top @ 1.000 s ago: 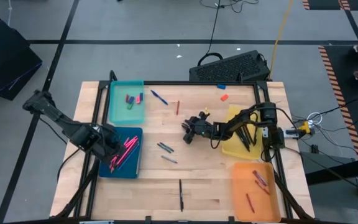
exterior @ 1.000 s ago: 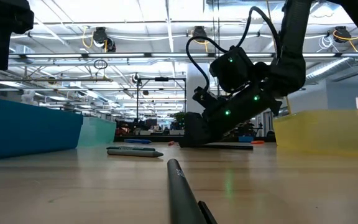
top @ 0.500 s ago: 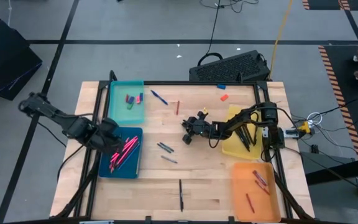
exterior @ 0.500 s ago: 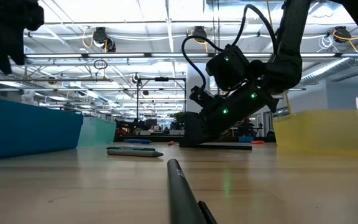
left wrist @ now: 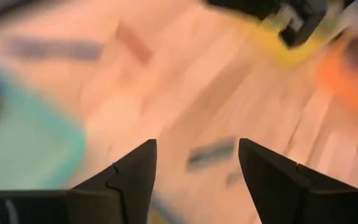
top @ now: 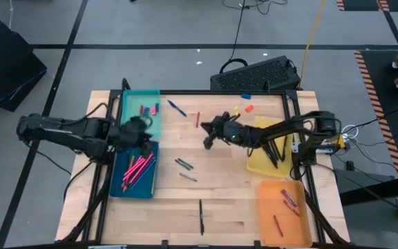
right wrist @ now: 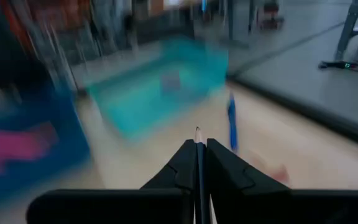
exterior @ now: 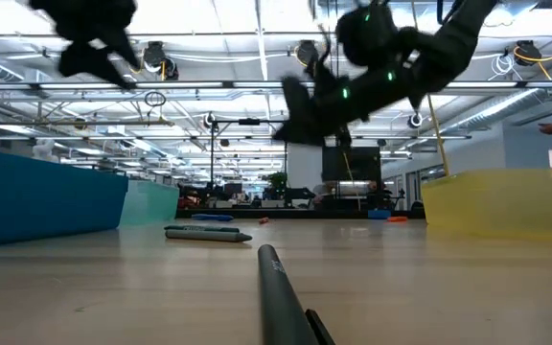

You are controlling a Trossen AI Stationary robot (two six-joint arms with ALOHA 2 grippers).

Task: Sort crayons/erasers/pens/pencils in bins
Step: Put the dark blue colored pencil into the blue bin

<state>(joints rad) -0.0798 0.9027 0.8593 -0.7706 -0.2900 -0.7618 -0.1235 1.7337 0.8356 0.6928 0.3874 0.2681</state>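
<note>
Lifted above mid-table, the right gripper pinches a thin pencil, best kept level while carried to its bin among the bins without clipping the rim, while the left gripper, fingers spread empty, hovers over the teal tray.

Four bins on the desk: two stacked along the left edge, two along the right; loose sticks between.
</note>
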